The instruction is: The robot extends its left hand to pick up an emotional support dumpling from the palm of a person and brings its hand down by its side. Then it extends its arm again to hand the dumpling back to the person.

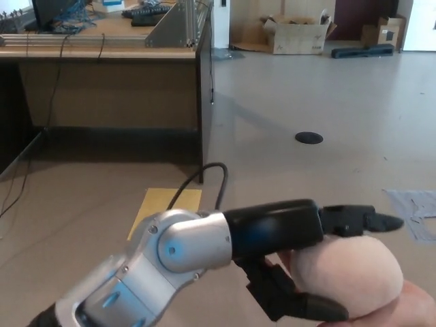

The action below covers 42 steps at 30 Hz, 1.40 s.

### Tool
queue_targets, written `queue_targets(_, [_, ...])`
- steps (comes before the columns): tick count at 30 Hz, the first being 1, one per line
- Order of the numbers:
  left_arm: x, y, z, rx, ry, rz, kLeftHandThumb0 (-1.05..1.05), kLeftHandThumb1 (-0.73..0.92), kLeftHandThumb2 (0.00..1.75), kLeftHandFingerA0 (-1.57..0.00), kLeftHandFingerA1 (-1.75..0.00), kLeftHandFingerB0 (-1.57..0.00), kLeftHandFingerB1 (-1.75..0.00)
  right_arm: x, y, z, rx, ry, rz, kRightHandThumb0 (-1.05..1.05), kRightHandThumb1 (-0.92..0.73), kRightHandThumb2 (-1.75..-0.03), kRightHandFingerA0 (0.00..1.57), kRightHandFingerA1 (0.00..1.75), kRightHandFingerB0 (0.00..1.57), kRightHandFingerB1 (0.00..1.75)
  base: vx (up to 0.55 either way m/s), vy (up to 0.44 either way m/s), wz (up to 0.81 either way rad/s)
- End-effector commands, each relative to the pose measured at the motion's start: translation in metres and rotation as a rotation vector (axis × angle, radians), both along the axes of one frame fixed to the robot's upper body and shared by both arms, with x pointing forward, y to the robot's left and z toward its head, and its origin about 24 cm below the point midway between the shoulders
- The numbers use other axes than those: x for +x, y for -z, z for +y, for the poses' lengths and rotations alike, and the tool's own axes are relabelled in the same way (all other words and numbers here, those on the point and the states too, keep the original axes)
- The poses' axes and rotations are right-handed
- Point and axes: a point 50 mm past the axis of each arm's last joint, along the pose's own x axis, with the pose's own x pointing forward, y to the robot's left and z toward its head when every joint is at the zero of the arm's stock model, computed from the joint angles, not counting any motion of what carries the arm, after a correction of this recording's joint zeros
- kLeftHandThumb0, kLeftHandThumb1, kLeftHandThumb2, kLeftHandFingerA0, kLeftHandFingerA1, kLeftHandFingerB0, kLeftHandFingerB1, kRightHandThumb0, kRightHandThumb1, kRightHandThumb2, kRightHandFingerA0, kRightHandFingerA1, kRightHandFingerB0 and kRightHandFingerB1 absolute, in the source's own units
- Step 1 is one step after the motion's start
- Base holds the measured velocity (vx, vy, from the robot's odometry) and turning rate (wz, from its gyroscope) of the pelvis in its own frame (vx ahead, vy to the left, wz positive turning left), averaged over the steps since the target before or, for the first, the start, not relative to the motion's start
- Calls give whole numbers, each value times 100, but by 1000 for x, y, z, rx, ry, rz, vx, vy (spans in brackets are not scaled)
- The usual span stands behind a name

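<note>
Left hand [320, 262] spread around dumpling [347, 276] on person's palm [412, 310]

Looks like a lab or workshop space: a long wooden workbench [102, 51] cluttered with cables is seen far left, open cardboard boxes [296, 34] are dumped far right, bare beige floor [327, 102] throughout.

No text, label or number can be read anywhere.

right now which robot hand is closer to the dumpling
Left. The left hand is around the dumpling, one finger above it and one below, over a person's palm. The right hand is not in view.
</note>
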Motion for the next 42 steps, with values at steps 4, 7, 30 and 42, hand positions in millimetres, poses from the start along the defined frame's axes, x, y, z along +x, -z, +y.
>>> queue_targets(4, [3, -26, 7, -16, 9, -51, -101, 62, 102, 0, 0, 0, 0, 4, -9, -2, 40, -36, -36, -72, -77, -64, 38, 32, 35, 32, 0, 0, 0])
queue_targets(7, [5, -36, 10, -15, 3, -70, -99, 61, 99, 0, 0, 0, 0, 4, -10, -2, -47, -26, -48, -79, -62, -100, 18, 44, 16, 42, 0, 0, 0])
queue_targets(30, [-10, -163, 60, -305, 20, -176, -93, 76, 63, 0, 0, 0, 0, 8, -5, -5, -108, 53, 18, -74, -76, -64, 47, 36, 40, 33, 0, 0, 0])
queue_targets(42, [3, -120, 189, -624, -288, -99, -96, 64, 101, 0, -2, 0, -2, -9, 10, -9, -105, 56, 53, -74, -76, -64, 50, 37, 40, 33, 0, 0, 0])
